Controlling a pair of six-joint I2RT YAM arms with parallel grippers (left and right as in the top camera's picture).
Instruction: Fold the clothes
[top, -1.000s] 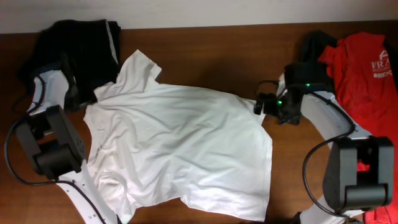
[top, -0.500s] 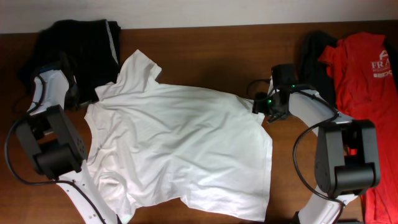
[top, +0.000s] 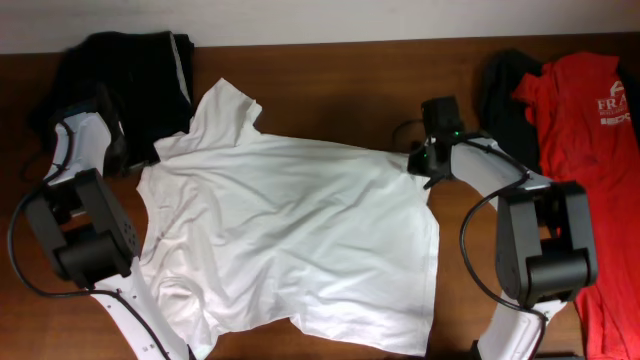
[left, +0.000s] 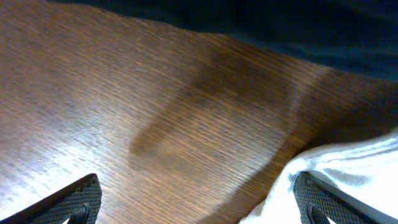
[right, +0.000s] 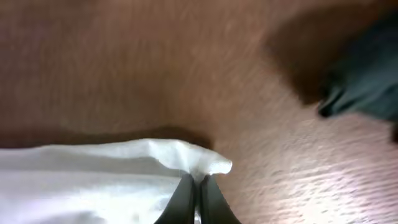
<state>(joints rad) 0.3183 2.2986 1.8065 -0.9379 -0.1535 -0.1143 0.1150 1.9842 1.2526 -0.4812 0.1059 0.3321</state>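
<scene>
Fingers (right: 181, 200) of the right gripper (right: 198, 199) are pinched shut on the far right corner of the white shirt (top: 290, 240), likely to tug it flat. The left gripper (left: 199, 202) gapes wide and empty over the table (left: 124, 93), with the shirt's left edge just beside one finger.

Bare table (top: 340, 90) lies open along the far edge, between the black clothes (top: 130, 70) and the red shirt (top: 590, 130). The white shirt (top: 290, 240) blankets the middle, leaving narrow wood either side.
</scene>
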